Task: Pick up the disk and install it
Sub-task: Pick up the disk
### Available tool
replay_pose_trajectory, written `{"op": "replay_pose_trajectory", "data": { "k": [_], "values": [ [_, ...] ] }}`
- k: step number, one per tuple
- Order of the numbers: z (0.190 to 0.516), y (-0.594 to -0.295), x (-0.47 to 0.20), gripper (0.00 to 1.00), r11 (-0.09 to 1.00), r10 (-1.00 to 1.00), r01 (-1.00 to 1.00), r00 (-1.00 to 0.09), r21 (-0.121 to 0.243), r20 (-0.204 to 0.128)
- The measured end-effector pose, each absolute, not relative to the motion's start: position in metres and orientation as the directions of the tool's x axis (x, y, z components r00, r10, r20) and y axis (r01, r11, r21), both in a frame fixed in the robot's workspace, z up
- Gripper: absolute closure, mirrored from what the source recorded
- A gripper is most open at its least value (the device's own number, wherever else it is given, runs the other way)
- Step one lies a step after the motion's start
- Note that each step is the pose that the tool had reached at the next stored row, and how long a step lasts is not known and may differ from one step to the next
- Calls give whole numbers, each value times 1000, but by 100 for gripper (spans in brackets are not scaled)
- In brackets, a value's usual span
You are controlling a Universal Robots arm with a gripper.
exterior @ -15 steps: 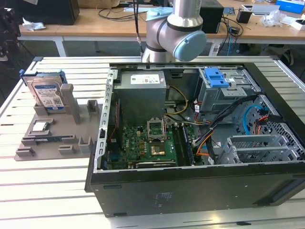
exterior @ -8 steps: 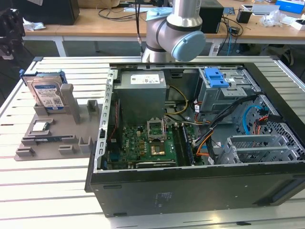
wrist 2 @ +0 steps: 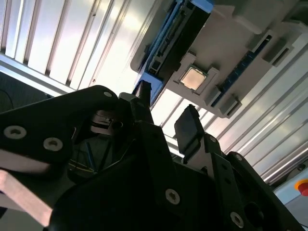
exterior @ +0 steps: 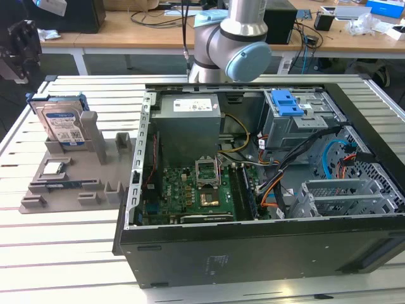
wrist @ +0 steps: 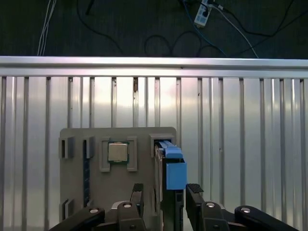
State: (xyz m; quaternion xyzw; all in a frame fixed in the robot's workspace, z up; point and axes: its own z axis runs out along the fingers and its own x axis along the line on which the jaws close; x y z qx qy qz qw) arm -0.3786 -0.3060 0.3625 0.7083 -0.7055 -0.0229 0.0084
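Gripper (wrist: 166, 191) over the parts holder, first wrist view: the two black fingers (wrist: 137, 192) stand spread wide, closed on nothing; between them, seen past the tips, lies the top edge of the disk (wrist: 174, 171), upright in its slot with a blue rail uppermost; whether the fingertips touch it cannot be told. Beside the disk the small square chip (wrist: 118, 152) sits in a recess of the grey holder (wrist: 144, 144); the holder rests on the slatted metal table (wrist: 231, 144); beyond the table's edge, cables (wrist: 202, 19) trail over a dark floor.

Exterior view, front to back: the open computer case (exterior: 266, 253) fills the lower right and centre of the frame, its green motherboard (exterior: 190, 196) exposed; at centre right a silver drive cage (exterior: 297, 126) carries a blue latch (exterior: 286, 101). At centre left the grey holder bears the chip; behind it, in the upper left of the frame, the disk stands on edge, its labelled face towards the camera. Above it, at the upper left edge of the frame, hangs the black gripper, clear of the disk. The arm's (exterior: 231, 38) grey-and-blue joint rises at upper centre, behind the case; a wooden desk (exterior: 126, 31) crosses the top of the frame.
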Motion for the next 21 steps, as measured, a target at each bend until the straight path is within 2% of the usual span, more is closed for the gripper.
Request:
{"op": "replay_pose_trajectory", "data": {
  "k": [21],
  "values": [
    [312,-299,-376,52,-14,-1000,-999,14,44,-15]
  ]
}}
